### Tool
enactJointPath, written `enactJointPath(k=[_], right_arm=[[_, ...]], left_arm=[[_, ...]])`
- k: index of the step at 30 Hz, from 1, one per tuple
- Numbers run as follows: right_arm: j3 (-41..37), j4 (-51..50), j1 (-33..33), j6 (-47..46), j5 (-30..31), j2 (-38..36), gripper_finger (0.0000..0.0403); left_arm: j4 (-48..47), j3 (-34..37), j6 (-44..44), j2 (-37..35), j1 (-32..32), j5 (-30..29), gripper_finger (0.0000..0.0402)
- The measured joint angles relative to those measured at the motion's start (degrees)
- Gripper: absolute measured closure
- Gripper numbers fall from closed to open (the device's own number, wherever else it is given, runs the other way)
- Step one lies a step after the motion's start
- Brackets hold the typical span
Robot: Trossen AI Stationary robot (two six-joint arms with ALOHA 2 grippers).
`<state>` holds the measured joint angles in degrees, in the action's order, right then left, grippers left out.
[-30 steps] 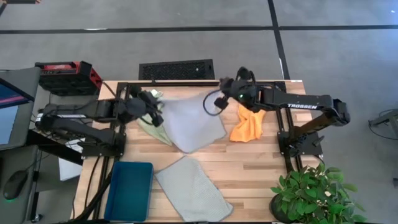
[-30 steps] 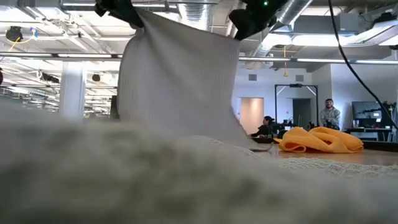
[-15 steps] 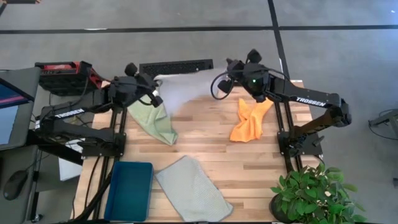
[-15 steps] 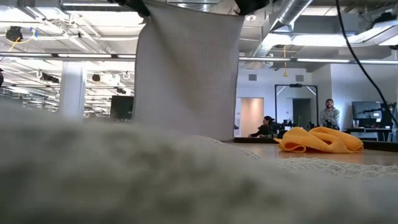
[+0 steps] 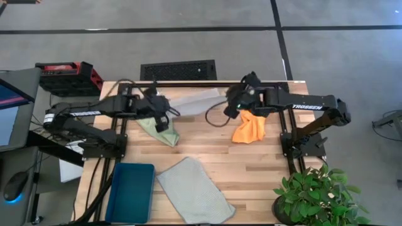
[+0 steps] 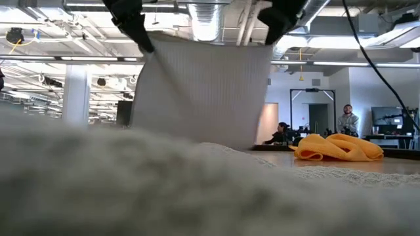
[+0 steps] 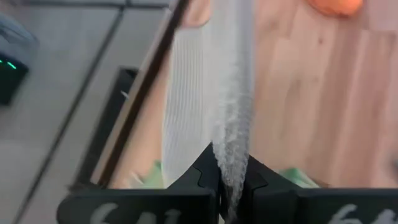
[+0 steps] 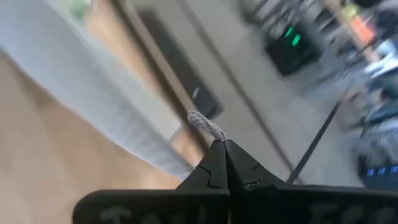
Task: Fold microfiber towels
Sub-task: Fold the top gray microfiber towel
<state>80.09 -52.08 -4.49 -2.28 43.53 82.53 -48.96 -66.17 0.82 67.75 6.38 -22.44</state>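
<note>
A pale grey-blue towel hangs stretched between the two grippers above the far part of the wooden table. The left gripper is clamped tight on one top corner, the right gripper pinches the other. Relative to that held towel, the light green towel lies just beside it under the left arm, the orange towel crumpled beneath the right arm, and the second grey-blue towel well apart at the near edge, beside the teal bin.
</note>
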Motion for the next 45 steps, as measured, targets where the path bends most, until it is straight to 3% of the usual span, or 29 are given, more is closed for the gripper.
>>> enactJointPath(k=[3, 7, 21, 32, 38, 45], right_arm=[[-1.83, -5.0, 2.52, -5.78, -0.65, 1.8, 0.0403], [-4.76, -8.61, 6.19, -12.67, -5.82, 3.18, 0.0403], [-12.29, -6.08, 22.86, -27.51, -15.41, 3.12, 0.0403], [-15.11, -1.97, 30.66, -36.3, -22.16, 3.12, 0.0403], [-15.12, 0.05, 32.61, -36.73, -21.99, 3.12, 0.0402], [-15.12, 0.16, 29.13, -34.49, -15.89, 3.12, 0.0402]], left_arm=[[-2.96, 0.0, 5.88, 2.83, -3.19, 1.21, 0.0401], [-5.2, 0.0, 12.87, 7.02, -8.55, 1.78, 0.0401], [-3.81, 0.0, 33.73, 22.95, -26.88, 5.71, 0.0401], [2.56, 0.02, 47.58, 25.26, -35.31, 7.83, 0.0401], [2.71, 0.02, 51.35, 25.26, -37.19, 8.5, 0.0401], [-0.06, 0.02, 52.39, 25.26, -35.48, 4.8, 0.0401]])
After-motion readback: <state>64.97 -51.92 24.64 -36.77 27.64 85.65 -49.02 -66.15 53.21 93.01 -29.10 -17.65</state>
